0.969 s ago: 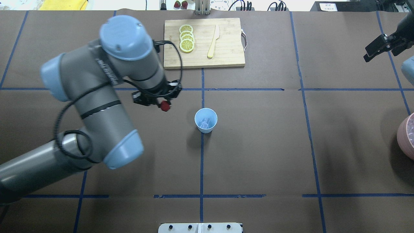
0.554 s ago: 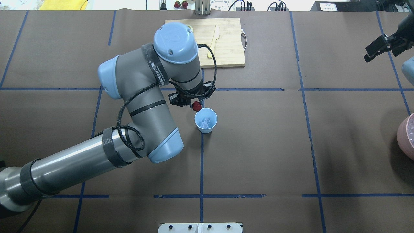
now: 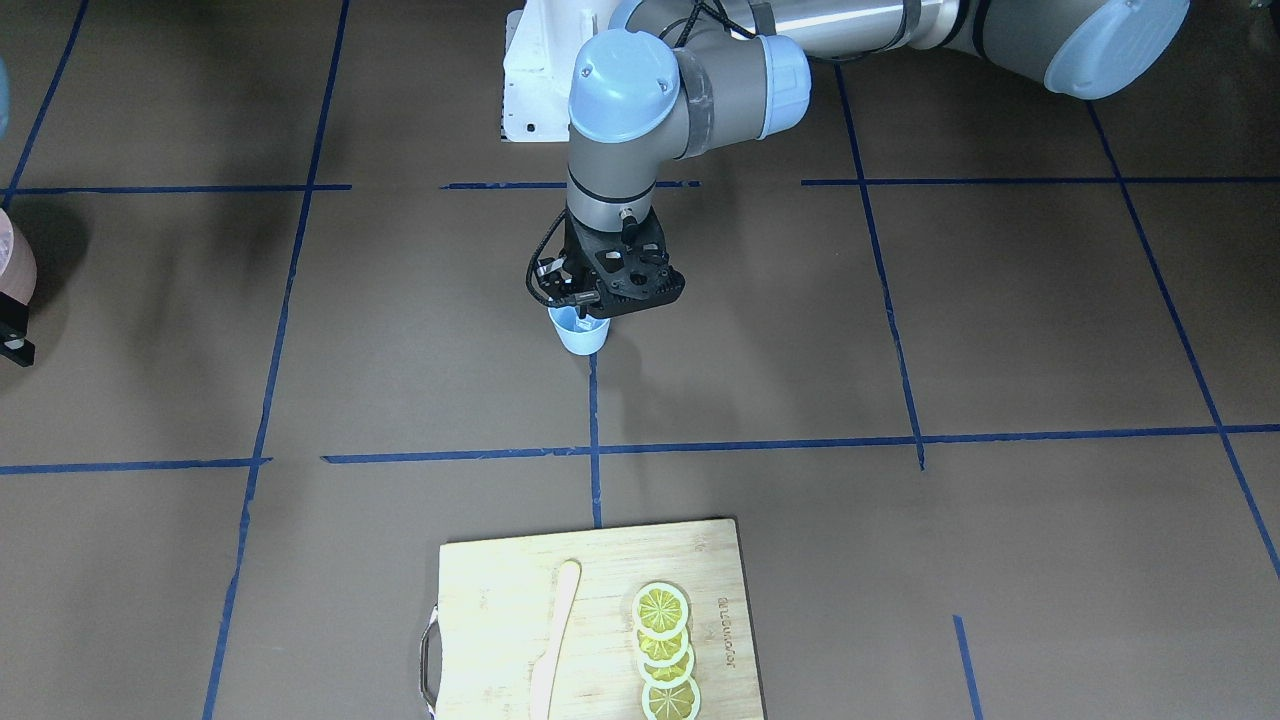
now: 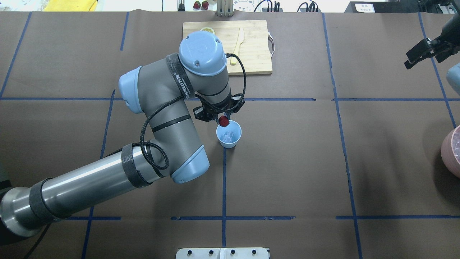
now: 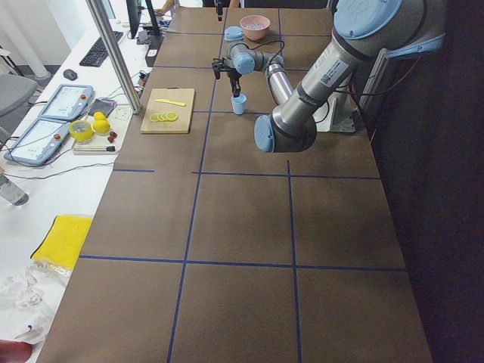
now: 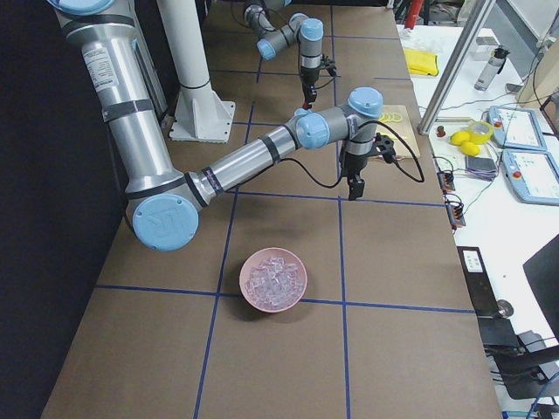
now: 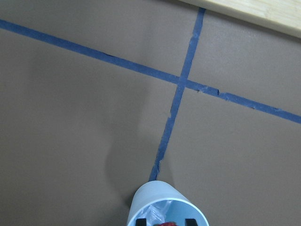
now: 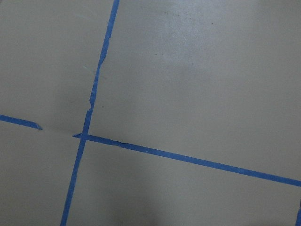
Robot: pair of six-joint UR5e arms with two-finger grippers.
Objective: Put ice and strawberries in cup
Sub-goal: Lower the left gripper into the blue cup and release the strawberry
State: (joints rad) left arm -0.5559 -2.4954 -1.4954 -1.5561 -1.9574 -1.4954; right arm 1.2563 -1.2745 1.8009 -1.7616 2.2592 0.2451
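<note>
Clamped shut on the strawberry (image 4: 224,122), my left gripper (image 4: 223,118) hangs over the cup (image 4: 229,145). The berry sits above the board-side edge of the rim and is not yet inside. My wrist view agrees: a sliver of red shows between the two fingertips (image 7: 140,221), over the cup mouth.

Handling notes:
- I judge the berry light, soft and easily bruised, with a skin that offers little friction.
- Hold it across the widest part of the body, below the green cap, with only enough force to stop slip.
- Release calls for the berry centred over the mouth. Off centre, it may strike the rim and tip the cup, which looks light and thin-walled.

Ice (image 4: 228,136) already lies in the cup bottom. More ice fills the pink bowl (image 6: 244,284), well apart from the cup on my right side. The cubes look hard, small and slippery.

My right gripper (image 4: 418,54) hangs far from the cup, and its jaws are wide apart. Beyond the cup, a board (image 4: 257,43) carries a knife (image 4: 239,43) and lemon slices (image 3: 662,640).
</note>
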